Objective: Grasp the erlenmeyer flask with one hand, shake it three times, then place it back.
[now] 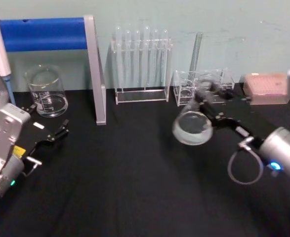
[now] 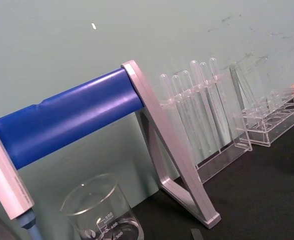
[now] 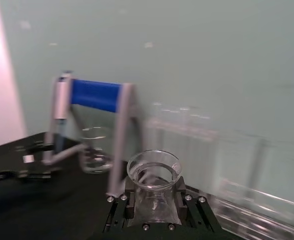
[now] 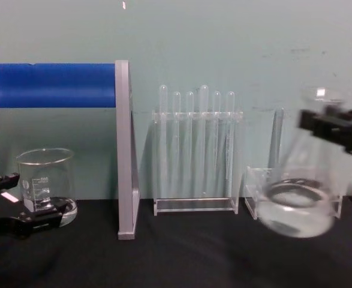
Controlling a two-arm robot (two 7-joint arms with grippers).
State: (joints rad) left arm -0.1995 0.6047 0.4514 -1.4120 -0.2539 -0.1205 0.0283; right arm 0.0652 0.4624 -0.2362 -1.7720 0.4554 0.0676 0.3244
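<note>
Glass flask (image 1: 192,127) hangs tilted in the right pincer (image 1: 207,97), on the right side of the black tabletop (image 1: 135,187) and in front of a low clear rack (image 1: 223,79). The pincer's black jaws are closed on its narrow neck just under the flared rim. Its wide round base points down and to the left, and appears lifted off the tabletop. In the chest view the flask (image 4: 298,204) is blurred. A pale band crosses its lower part, but I cannot tell whether that is liquid. The right wrist view looks at the open mouth of the flask (image 3: 154,170) between the two jaws.

A single tall tube (image 1: 196,52) stands in the low rack. To its left a taller clear rack (image 1: 142,94) holds a row of upright test tubes (image 1: 145,49), which look empty. A beaker (image 1: 47,91) stands at the back left under a blue bar (image 1: 46,33). The left pincer (image 1: 56,134) rests low on the left near the beaker, jaws apart and holding nothing.
</note>
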